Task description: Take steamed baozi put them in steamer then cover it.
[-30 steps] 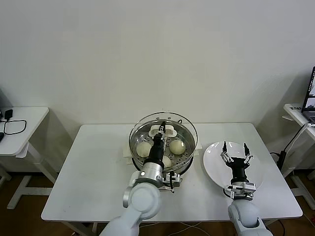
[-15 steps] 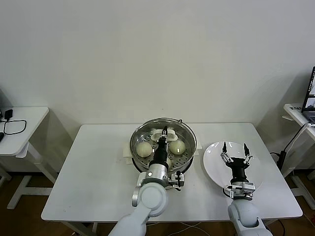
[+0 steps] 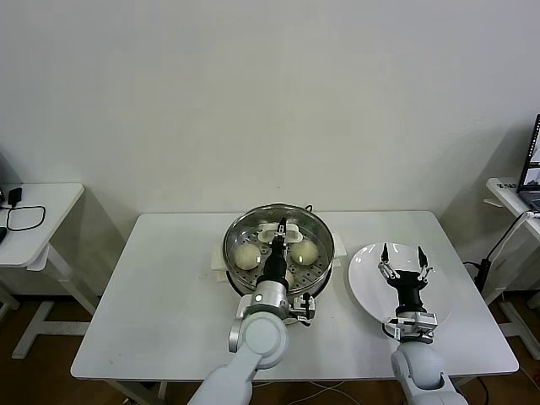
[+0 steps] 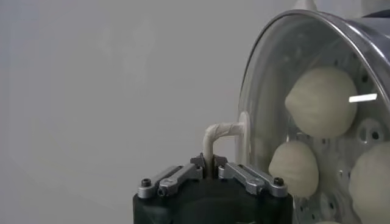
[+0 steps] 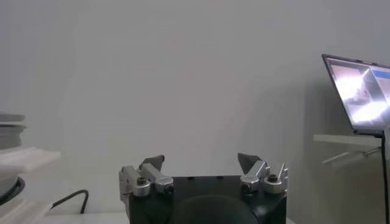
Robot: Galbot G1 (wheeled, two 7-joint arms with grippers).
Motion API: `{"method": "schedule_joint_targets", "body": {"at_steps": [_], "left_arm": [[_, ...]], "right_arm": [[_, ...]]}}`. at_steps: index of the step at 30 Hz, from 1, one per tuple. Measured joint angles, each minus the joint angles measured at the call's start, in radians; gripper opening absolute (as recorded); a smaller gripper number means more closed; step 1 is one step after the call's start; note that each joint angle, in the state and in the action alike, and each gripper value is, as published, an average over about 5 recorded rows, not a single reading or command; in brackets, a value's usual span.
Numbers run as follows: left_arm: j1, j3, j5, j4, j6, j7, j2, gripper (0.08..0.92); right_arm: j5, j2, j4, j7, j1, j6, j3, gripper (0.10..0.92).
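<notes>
The steamer (image 3: 233, 243), a shiny steel pot on a white base, stands mid-table. Three cream-white baozi show on its perforated tray: one left (image 3: 246, 256), one right (image 3: 305, 251), one in front (image 3: 288, 278) partly behind my arm. My left gripper (image 3: 281, 229) is shut on the white handle (image 4: 222, 130) of the glass lid (image 4: 263, 91), which lies over the steamer. The left wrist view shows three baozi (image 4: 321, 101) through the glass and the gripper (image 4: 209, 163) pinching the handle. My right gripper (image 3: 402, 256) is open and empty over the white plate (image 3: 364, 283); it also shows in the right wrist view (image 5: 201, 163).
A small white side table (image 3: 38, 221) with a black cable stands at the left. Another table with a laptop (image 3: 532, 169) stands at the right; the laptop also shows in the right wrist view (image 5: 359, 91). A wall runs behind the table.
The left gripper has lowered the lid from a raised, tilted pose down over the steamer and shifted slightly right. The right arm has not moved.
</notes>
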Motion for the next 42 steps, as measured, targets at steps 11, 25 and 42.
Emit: {"method": "schedule_joint_targets", "body": {"at_steps": [11,25,42], "left_arm": [[0.009,-0.011,0.013,0.014,-0.013,-0.002,-0.012,0.187],[0.031,-0.026,0.023,-0.005,-0.030,0.007,-0.003,0.439],[0.151,-0.037,-0.099,-0.243,-0.017,0.027,0.096,0.746]], "right_arm": [[-0.002,0.004,-0.003,0.000,0.005,0.001,-0.002,0.823],[-0.002,0.001,-0.002,-0.002,0.004,0.002,-0.004,0.823],[-0.003,-0.009,0.008,-0.001,0.006,-0.013,-0.015,0.823]]}}
